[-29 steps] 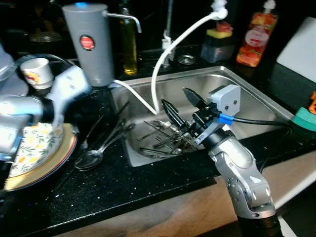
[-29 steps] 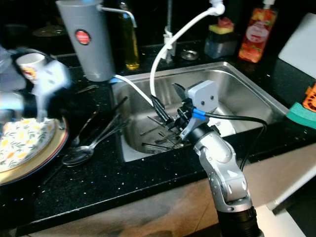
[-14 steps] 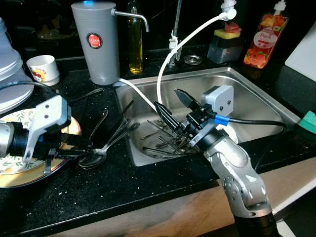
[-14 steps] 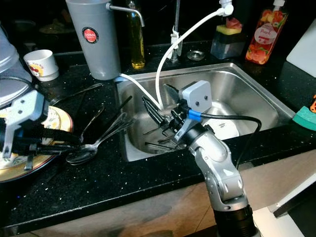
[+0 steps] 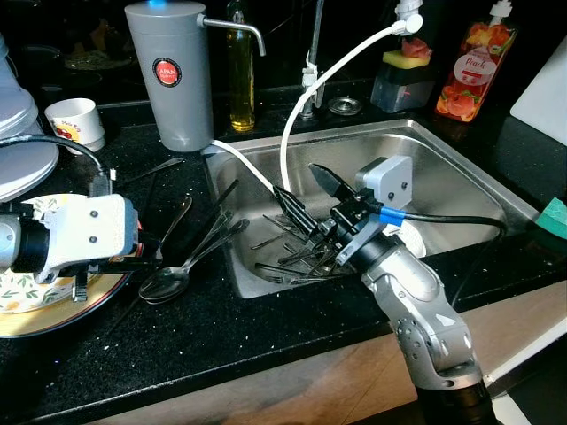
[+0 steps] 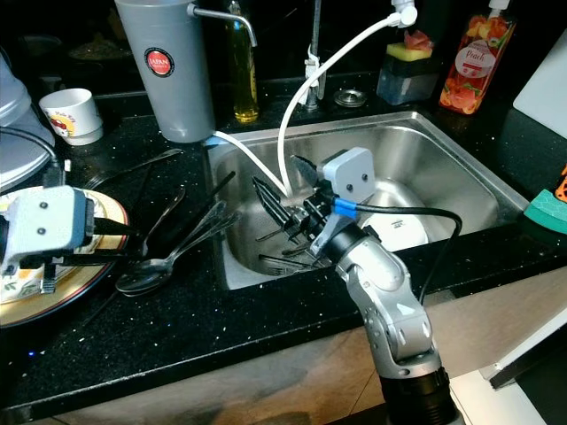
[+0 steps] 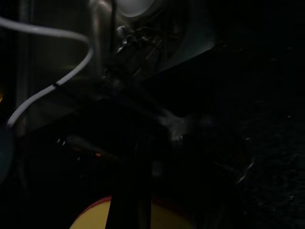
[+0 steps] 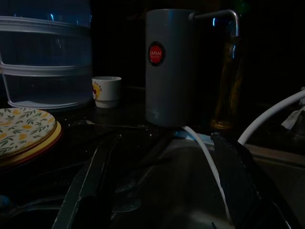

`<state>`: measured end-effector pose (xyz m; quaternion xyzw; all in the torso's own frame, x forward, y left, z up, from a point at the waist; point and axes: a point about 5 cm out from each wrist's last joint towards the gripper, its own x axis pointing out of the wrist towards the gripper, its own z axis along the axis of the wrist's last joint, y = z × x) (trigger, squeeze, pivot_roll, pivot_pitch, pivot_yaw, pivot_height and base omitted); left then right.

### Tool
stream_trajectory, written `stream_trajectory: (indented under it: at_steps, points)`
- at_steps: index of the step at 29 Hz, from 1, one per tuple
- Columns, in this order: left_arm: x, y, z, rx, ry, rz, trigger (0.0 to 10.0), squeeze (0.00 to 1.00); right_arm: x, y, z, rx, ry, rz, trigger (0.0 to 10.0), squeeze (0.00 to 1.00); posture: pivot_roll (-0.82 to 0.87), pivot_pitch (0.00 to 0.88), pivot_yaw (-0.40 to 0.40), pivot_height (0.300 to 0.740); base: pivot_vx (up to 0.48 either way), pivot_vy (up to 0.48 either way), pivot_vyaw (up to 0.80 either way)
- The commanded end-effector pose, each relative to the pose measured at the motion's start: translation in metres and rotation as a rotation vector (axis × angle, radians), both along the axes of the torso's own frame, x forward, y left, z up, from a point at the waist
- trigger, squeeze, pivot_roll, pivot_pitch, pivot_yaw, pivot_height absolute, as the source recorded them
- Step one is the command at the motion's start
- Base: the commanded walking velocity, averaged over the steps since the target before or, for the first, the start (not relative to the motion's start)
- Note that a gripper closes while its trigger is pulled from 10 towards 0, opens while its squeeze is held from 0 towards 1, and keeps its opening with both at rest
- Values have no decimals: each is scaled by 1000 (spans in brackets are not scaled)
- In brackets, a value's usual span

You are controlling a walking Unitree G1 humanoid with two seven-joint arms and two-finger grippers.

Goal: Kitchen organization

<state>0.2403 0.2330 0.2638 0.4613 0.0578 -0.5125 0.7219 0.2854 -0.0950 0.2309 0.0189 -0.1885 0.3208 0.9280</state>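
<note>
Several forks and other cutlery point(image 5: 292, 258) lie in a heap at the left end of the steel sink point(image 5: 461, 177). My right gripper point(image 5: 305, 189) hangs open just above that heap, jaws wide apart and empty. The right wrist view looks between its two black fingers point(image 8: 90, 186) toward the counter. Spoons point(image 5: 177, 273) lie on the black counter left of the sink. My left gripper point(image 6: 133, 243) reaches low over a floral plate point(image 5: 27, 297) at the left, pointing toward the spoons. The left wrist view is very dark.
A white hose point(image 5: 332, 66) arcs from the tap into the sink. A grey water dispenser point(image 5: 170, 75), oil bottle point(image 5: 239, 75) and small cup point(image 5: 75, 124) stand behind. A soap bottle point(image 5: 469, 71) and sponge holder point(image 5: 407, 75) are at the back right. A white dish point(image 5: 415, 246) lies in the sink.
My left arm has swung down from a raised, blurred pose to lie low over the plate, pointing at the spoons. The camera shifted slightly. The right gripper has barely moved.
</note>
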Motion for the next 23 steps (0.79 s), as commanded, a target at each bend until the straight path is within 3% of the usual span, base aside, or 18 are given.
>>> stream_trajectory:
  at_steps: [1,7,17,23]
  points:
    - [-4,1,0,61,23,-19,10000,0,0,3,-1,-4,6,14,10000,0,152,33,27,740,0,0,0]
    - [-13,-4,-21,123,100,-92,10000,0,0,4,-3,-1,12,12,10000,0,145,37,26,740,0,0,0]
    - [-8,-12,-36,118,68,-110,10000,0,-2,2,-3,-4,14,4,10000,0,129,45,24,740,0,0,0]
    - [3,-18,-6,-60,-22,-61,10000,0,-3,1,-4,-5,18,2,10000,0,132,47,18,740,0,0,0]
